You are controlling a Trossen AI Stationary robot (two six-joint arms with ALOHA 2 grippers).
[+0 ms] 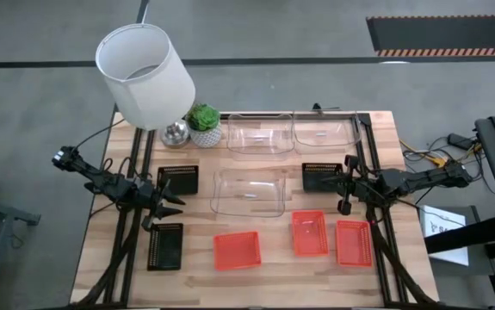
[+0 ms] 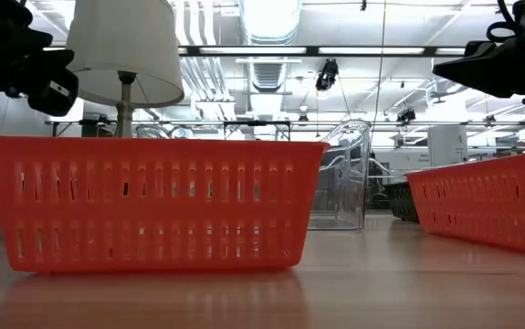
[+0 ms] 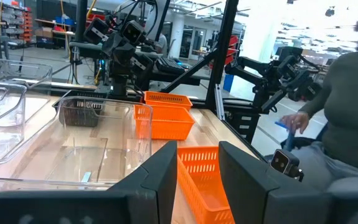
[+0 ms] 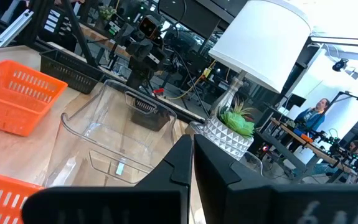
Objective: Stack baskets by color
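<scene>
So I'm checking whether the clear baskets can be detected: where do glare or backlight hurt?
High view: the clear baskets show only faint outlines and highlights. Low view: bright ceiling lights backlight the clear basket; the near red basket hides much behind it.

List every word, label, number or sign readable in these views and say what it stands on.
None can be read.
Sticker inside the clear basket: too blurred to read.
Paper sheet on the floor right of the table: print too small to read.
</scene>
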